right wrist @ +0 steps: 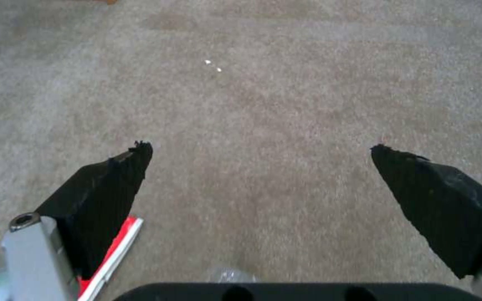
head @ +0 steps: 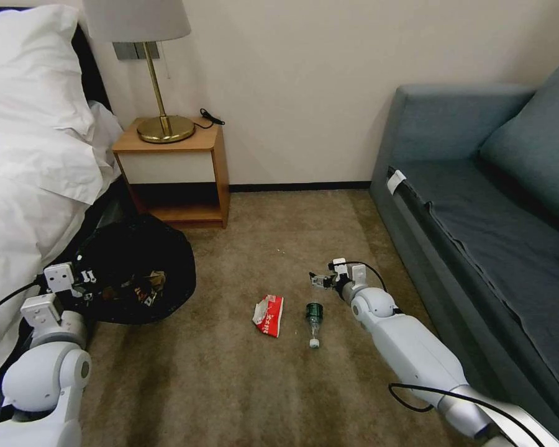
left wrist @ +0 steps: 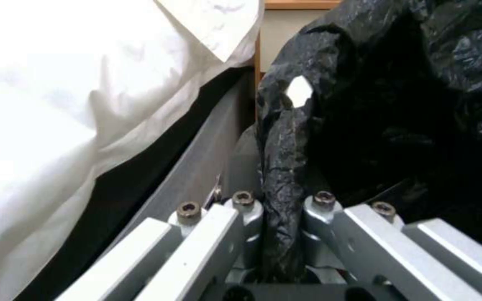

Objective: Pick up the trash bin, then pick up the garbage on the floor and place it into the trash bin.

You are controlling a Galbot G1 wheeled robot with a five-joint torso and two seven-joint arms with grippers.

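My left pincer (head: 87, 282) was clamped on the rim of the bin (head: 136, 267), a fold of its black liner (left wrist: 285, 175) squeezed between the closed fingers. I judged I held it there, low beside the bed (head: 25, 186), so the mouth stayed open and within reach of my other arm. In the head view a few scraps already lay inside the liner, though I could not make out what they were.

My right pincer (head: 318, 279) hung just above the carpet (right wrist: 263, 125), its jaws wide apart and gripping nothing. It sat a little beyond the bottle (head: 314, 320), which lay on its side with the cap toward me, and the wrapper (head: 269, 315) lay just beside the bottle on the bin's side. Both were still on the floor, so I reckoned the job was only partly done. Farther off stood the nightstand (head: 174, 167) with the lamp (head: 158, 74), and the sofa (head: 478, 205) ran along my right.

My left wrist view showed the pinch itself, plastic caught between the metal, which the head view could not settle. My right wrist view showed the black pads (right wrist: 113, 188) spread over bare carpet, with a red edge of the wrapper (right wrist: 118, 246) beside one pad and a clear glint, probably the bottle, close under the wrist. The head view gave me the layout of bin, litter and arms together.
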